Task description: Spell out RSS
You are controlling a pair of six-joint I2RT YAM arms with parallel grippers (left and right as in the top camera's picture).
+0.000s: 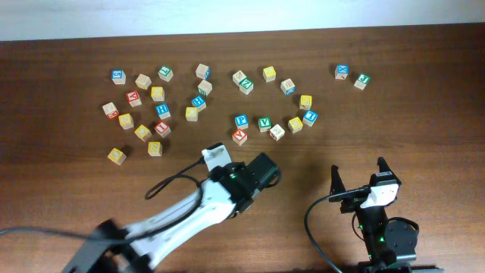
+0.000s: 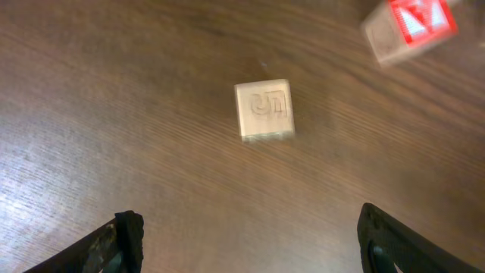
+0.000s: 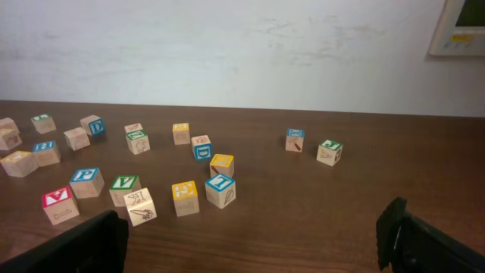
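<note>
Overhead view: pale block (image 1: 215,154) is mostly hidden by the left gripper, at the near edge of the other letter blocks (image 1: 198,101) scattered across the far half. Left wrist cam: it's just ahead of the left fingers (image 2: 250,221), which are spread wide w/ nothing held. Carved letter is hard to read, poss. an S. Red block (image 2: 409,26) lies near it. Right fingers (image 1: 358,173) are apart too, empty. No R-S-S row yet; all 3 letters left, I'd say.
</note>
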